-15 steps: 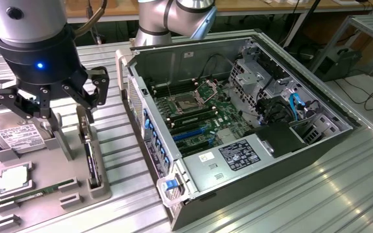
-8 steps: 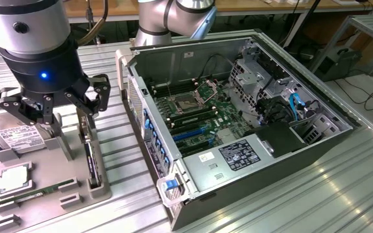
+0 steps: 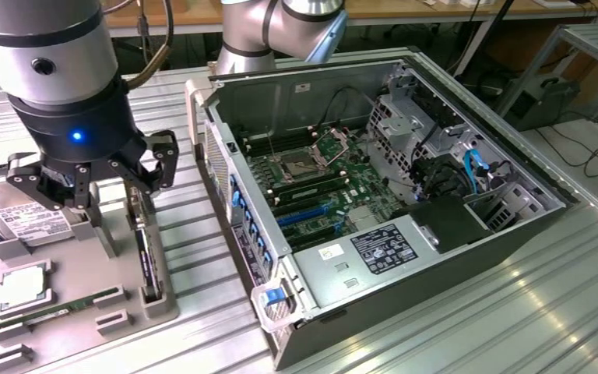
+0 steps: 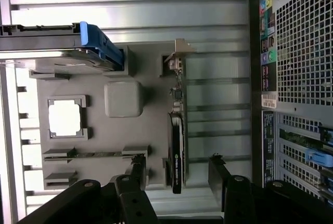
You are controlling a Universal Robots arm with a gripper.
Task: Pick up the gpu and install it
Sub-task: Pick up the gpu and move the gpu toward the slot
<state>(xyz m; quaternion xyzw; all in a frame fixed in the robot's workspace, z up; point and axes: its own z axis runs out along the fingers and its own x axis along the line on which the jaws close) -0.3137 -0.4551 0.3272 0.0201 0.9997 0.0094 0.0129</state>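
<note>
Exterior view, left to right: grey fixture tray (image 3: 89, 273) sits on the slatted metal table (image 3: 486, 327) at the exterior view's left. In it: hard drive (image 3: 24, 218) with white label at the far corner, a square chip (image 3: 24, 284) flat in its pocket, green memory stick (image 3: 55, 312) in a slot near the front edge. Gripper (image 3: 102, 187) hangs over the tray, fingers spread wide, holding nothing. gpu (image 3: 145, 265) stands on edge in the tray's slot on the side nearest the case, just below and beside the gripper, not gripped. Wrist view confirms: gpu (image 4: 177, 130) is upright in its slot, silver bracket at the far end, and the gripper (image 4: 177, 159) straddles the card with 1 finger on each side, clear gaps both sides, no contact. Right of the tray: open computer case (image 3: 434, 296) lying on its side, motherboard (image 3: 320, 187) exposed, blue expansion slots visible, no card seated there.
</note>
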